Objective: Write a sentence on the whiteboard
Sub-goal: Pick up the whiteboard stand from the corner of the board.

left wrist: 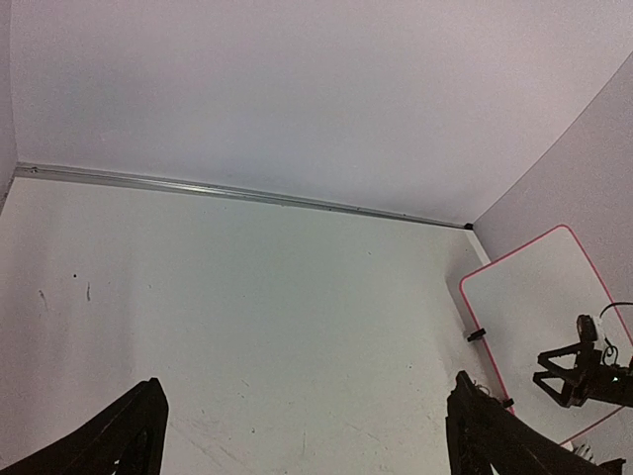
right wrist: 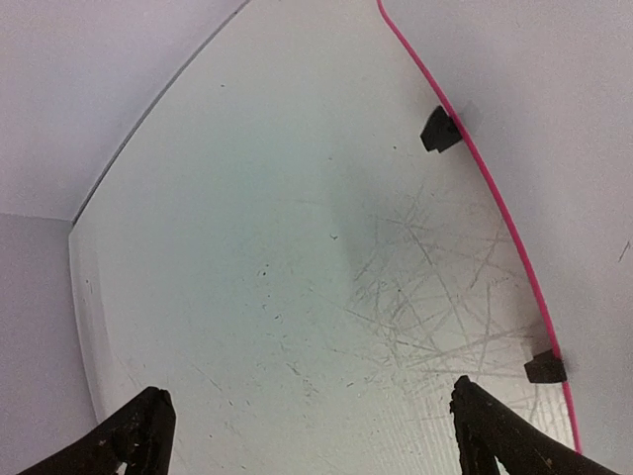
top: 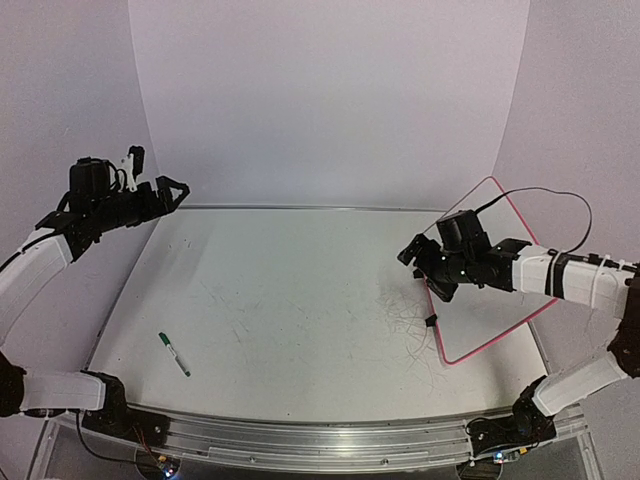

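No brand, label or legible writing is showing in any view; any print on the slim green-capped marker [top: 173, 354] lying on the near-left part of the table is too small to read.

The large rounded-corner glossy white whiteboard [top: 485, 318] with the thin red-pink rim is sitting at the right side of the scuffed white table [top: 300, 280], and its far side appears to be tilting up toward the right wall. Its visible face is showing plain white. Two small black clip feet [right wrist: 440, 129] are gripping its inner edge, facing the middle of the table, and grey scratch marks are fanning across the tabletop just beside that edge.

The right gripper [top: 410, 250] is hovering over that inner edge, its arm crossing above the board; in the right wrist view its black fingers [right wrist: 138, 435] are standing wide apart with nothing between them. The left gripper [top: 175, 190] is hanging high at the far-left corner, well apart from the marker and the board, and its fingers [left wrist: 129, 435] are likewise spread wide and holding nothing.
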### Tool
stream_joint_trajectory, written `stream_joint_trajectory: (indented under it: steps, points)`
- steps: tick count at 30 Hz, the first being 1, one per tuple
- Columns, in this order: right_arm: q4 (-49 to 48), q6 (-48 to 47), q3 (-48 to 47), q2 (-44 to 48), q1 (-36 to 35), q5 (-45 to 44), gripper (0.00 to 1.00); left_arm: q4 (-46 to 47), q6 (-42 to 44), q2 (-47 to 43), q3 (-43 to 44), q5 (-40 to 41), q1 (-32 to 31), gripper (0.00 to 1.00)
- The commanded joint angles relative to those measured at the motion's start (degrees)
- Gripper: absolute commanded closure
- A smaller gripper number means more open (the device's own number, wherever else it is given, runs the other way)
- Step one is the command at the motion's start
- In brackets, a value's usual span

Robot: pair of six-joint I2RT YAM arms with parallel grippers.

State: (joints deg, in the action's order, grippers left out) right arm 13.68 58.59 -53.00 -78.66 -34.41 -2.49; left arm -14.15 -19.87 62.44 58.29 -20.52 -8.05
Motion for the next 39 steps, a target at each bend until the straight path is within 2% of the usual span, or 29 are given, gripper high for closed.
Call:
stream_joint_trajectory:
  steps: [1, 6, 13, 18, 23, 30, 39]
  points:
    - [-2.2, 14.9, 2.7, -2.4, -0.1, -0.3, 0.03, 0.5, 3.9, 0.3, -1.2, 2.3, -0.1, 0.01]
    - [0.8, 26.3, 2.3, -5.8, -0.1, -4.0, 0.05, -0.7, 7.0, -0.5, -2.6, 7.4, -3.2, 0.01]
    - [19.0, 40.8, -8.4, -18.2, -0.3, -10.7, 0.08, -0.9, 8.5, -1.4, -3.6, 10.4, -7.1, 0.01]
    - [21.3, 43.4, -12.0, -25.5, -0.5, -10.4, 0.15, -1.1, 9.3, -2.1, -3.7, 12.1, -9.3, 0.01]
    - [27.6, 46.4, -16.4, -30.4, -1.9, -14.4, 0.18, -1.6, 10.0, -2.4, -3.5, 13.7, -10.8, 0.01]
    - [37.9, 50.5, -23.7, -32.9, -6.6, -19.4, 0.18, -2.0, 10.5, -3.0, -3.5, 14.7, -12.3, 0.01]
    - [42.8, 53.9, -24.7, -35.4, -7.2, -22.2, 0.2, -2.3, 10.8, -4.1, -3.6, 16.4, -13.7, 0.01]
